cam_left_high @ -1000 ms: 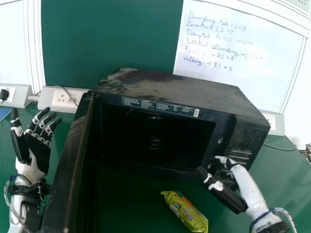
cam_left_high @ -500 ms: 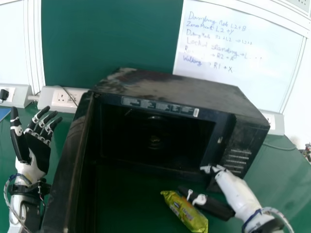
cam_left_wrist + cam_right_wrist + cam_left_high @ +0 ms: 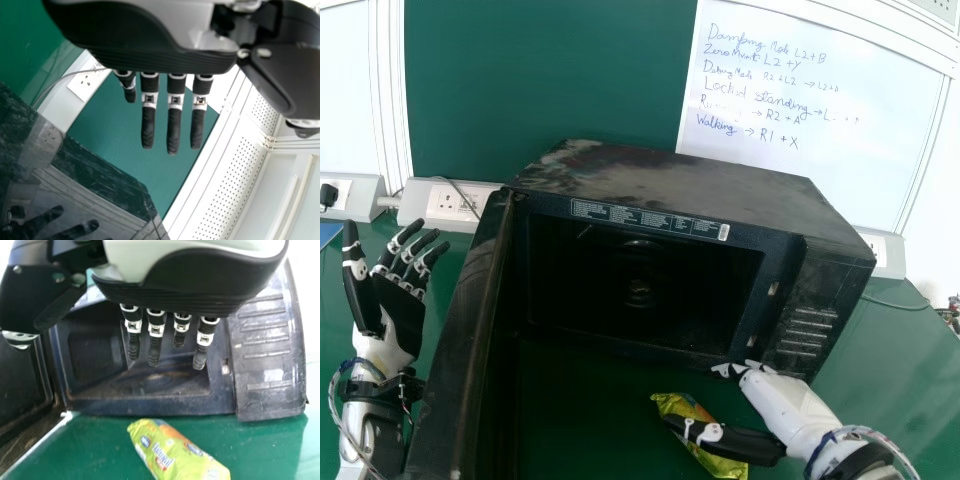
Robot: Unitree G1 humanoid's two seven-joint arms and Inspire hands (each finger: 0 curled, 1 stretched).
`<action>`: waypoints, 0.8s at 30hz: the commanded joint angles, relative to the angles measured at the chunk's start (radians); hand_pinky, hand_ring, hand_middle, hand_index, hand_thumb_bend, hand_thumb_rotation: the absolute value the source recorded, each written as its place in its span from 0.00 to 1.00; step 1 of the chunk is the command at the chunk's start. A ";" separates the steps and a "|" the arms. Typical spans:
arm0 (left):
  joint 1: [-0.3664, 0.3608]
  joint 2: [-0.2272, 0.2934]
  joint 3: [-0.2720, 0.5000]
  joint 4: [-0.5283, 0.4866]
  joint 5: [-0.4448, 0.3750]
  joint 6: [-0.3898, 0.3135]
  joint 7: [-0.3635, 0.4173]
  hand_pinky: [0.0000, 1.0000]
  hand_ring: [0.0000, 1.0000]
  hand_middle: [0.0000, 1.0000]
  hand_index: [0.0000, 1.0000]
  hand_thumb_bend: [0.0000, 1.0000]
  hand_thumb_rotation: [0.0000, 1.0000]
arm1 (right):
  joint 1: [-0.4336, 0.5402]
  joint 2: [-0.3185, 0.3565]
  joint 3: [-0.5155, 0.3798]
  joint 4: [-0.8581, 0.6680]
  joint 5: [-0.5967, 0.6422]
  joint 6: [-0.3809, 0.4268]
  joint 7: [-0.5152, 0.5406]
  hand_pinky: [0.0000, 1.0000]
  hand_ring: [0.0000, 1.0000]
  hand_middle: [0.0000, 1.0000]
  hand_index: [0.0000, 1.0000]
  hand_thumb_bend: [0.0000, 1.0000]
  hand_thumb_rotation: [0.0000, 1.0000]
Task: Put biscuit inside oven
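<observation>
My right hand (image 3: 745, 445) is over the biscuit packet (image 3: 705, 465), its thumb crossing above the yellow-green wrapper in the head view. In the right wrist view the fingers of the right hand (image 3: 190, 302) are extended, with the packet (image 3: 172, 450) lying on the table apart from them. The black oven (image 3: 670, 190) stands behind, its door (image 3: 470, 330) swung open on the left and its cavity (image 3: 640, 290) exposed. Left of the door, my left hand (image 3: 400, 310) is held with straight fingers; the left wrist view shows this hand (image 3: 150, 60) holding nothing.
The green table (image 3: 590, 420) stretches in front of the oven and to its right. Wall sockets (image 3: 455, 205) and a cable are behind the left hand. A whiteboard (image 3: 800, 130) with writing stands at the back right.
My right hand has moved left and down from beside the oven's control panel, its thumb coming across the packet. The packet, the oven and my left hand have stayed in place.
</observation>
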State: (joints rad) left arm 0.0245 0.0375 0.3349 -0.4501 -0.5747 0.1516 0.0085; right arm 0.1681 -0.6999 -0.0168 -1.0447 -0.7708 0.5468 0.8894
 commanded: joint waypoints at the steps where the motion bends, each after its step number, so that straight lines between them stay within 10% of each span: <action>1: -0.013 -0.005 -0.008 -0.001 -0.013 0.000 -0.003 0.68 0.65 0.65 0.68 0.80 0.49 | -0.033 0.019 0.029 -0.003 -0.048 0.006 0.060 0.82 0.90 0.89 0.90 0.99 0.44; 24: -0.025 0.015 0.005 -0.001 -0.041 0.017 0.002 0.66 0.63 0.63 0.66 0.75 0.50 | -0.128 0.098 0.128 0.073 -0.352 -0.161 0.273 0.79 0.85 0.86 0.86 0.98 0.43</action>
State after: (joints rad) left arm 0.0162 0.0454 0.3367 -0.4503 -0.6099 0.1662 0.0127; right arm 0.0538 -0.6119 0.1094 -0.9904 -1.1117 0.4069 1.1611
